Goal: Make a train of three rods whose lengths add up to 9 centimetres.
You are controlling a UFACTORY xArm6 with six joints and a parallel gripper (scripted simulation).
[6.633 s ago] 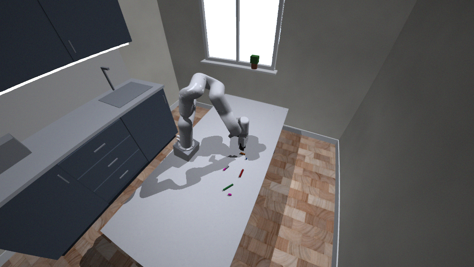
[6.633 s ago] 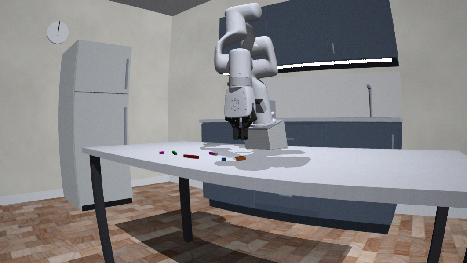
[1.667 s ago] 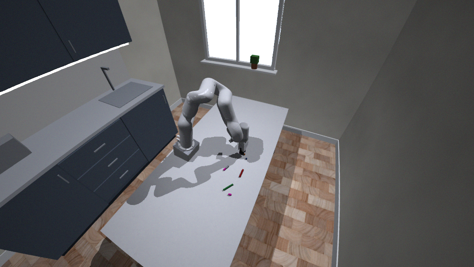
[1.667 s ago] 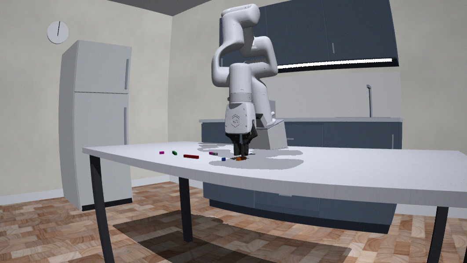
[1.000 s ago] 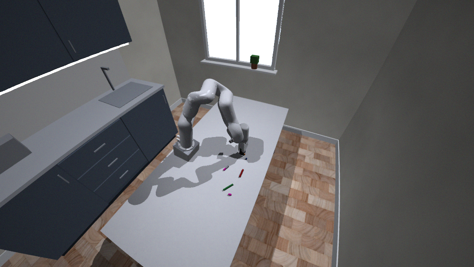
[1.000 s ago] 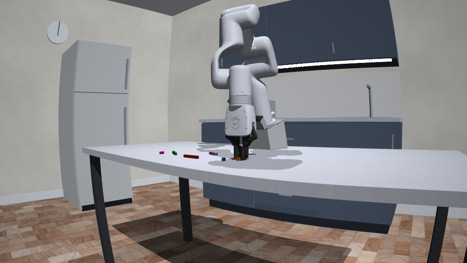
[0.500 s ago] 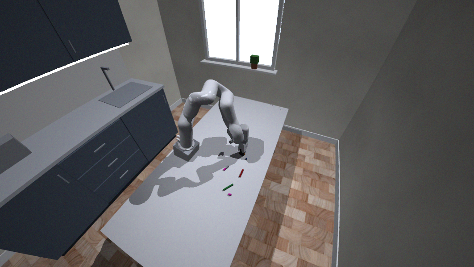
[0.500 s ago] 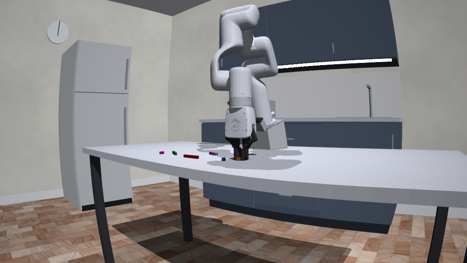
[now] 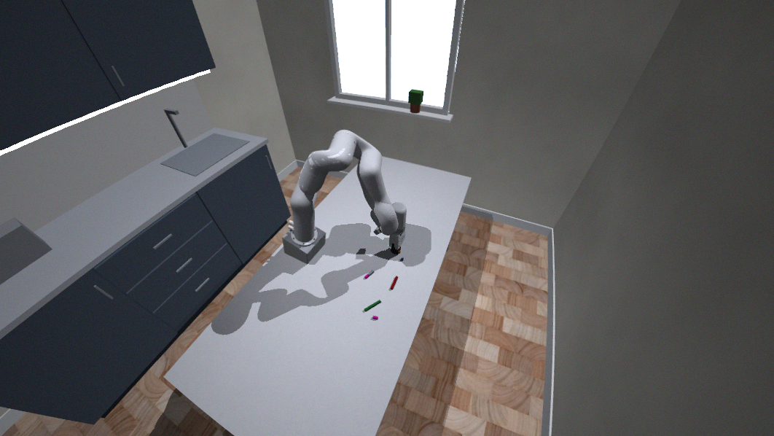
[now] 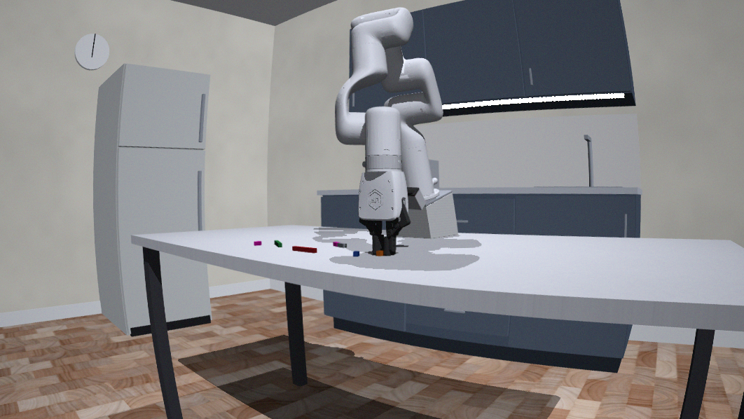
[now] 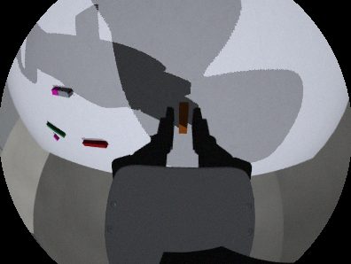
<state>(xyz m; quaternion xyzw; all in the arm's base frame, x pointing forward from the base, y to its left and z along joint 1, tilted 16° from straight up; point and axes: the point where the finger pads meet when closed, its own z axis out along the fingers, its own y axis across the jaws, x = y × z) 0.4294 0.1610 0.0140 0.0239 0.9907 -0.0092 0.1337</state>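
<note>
An orange rod [image 10: 380,253] [image 11: 183,118] lies flat on the white table [image 9: 303,351] [image 10: 520,270]. My gripper [image 9: 394,246] [image 10: 384,247] [image 11: 183,116] is down at the table with its fingers partly open on either side of the rod, and a small gap shows on each side. A magenta rod [image 9: 366,275] [image 10: 336,243] [image 11: 57,91] and a grey rod [image 10: 342,244] [image 11: 66,91] lie end to end a short way off. A small blue rod [image 9: 401,259] [image 10: 356,253] lies close beside the gripper.
A red rod [image 9: 393,282] [image 10: 304,249] [image 11: 94,143], a green rod [image 9: 372,305] [image 10: 277,242] [image 11: 56,128] and a second magenta rod [image 9: 374,317] [image 10: 257,242] lie further along the table. The arm's base [image 9: 303,244] stands at the table's edge beside the counter.
</note>
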